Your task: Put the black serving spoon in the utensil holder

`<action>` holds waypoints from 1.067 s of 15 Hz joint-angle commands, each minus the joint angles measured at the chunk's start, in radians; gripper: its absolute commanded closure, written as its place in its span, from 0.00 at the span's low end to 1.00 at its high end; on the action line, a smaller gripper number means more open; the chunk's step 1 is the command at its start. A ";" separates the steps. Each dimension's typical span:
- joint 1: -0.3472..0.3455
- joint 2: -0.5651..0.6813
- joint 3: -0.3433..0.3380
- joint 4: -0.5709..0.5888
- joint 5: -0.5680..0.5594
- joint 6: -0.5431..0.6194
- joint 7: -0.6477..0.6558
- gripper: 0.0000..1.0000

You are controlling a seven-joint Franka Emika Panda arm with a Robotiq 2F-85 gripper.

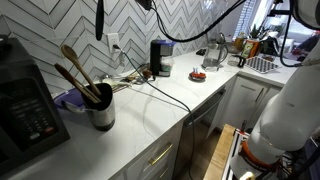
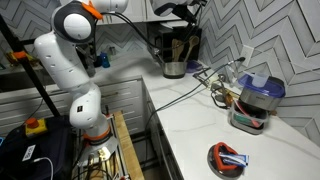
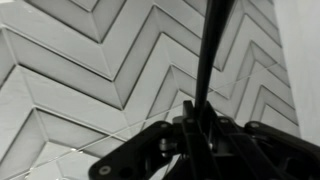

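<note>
The black serving spoon (image 1: pixel 98 20) hangs high above the utensil holder (image 1: pixel 101 112).
The fingers (image 3: pixel 186 128) pinch its handle; lower straight toward 12 o'clock, steering clear of the wooden spoons (image 1: pixel 75 68).

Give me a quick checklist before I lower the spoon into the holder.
1. Grip: end effector shut on the spoon handle in the wrist view: ok.
2. Spoon attitude: hangs near vertical in an exterior view: ok.
3. Alignment over holder: looks roughly above it; depth: cannot tell.
4. Clearance from wooden spoons: spoon is well above them: ok.
5. Free room in holder: cannot tell.
6. Cable: lies on the counter beside the holder, not under the spoon: ok.
</note>
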 commanded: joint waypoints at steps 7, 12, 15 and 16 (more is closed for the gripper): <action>0.009 -0.109 -0.093 -0.158 0.153 -0.286 -0.292 0.89; 0.058 -0.088 -0.085 -0.134 0.234 -0.257 -0.543 0.97; 0.104 -0.040 -0.103 -0.071 0.352 -0.295 -0.764 0.97; 0.116 -0.019 -0.108 -0.045 0.426 -0.300 -0.836 0.97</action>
